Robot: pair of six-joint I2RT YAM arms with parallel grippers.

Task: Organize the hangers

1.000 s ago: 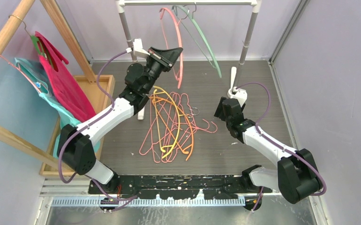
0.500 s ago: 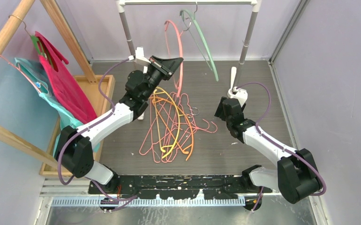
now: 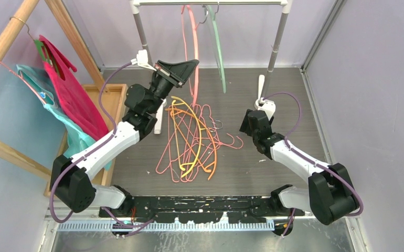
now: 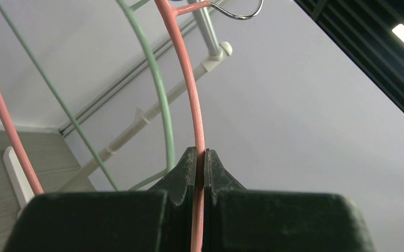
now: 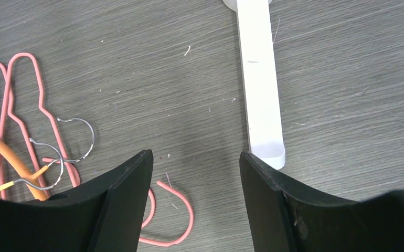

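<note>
Mid-hanging, the left gripper clamps a pink hanger by the rail and must next seat its hook; the right gripper hovers wide, empty.

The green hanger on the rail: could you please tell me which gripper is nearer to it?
Left. The left gripper, shut on the pink hanger, is right beside the green hanger under the rail; the right gripper is open, down by the hanger pile, far off.

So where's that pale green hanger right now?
In the overhead view the green hanger hangs from the white rail at the back, top centre, just right of the pink hanger that the left claw pinches.
</note>
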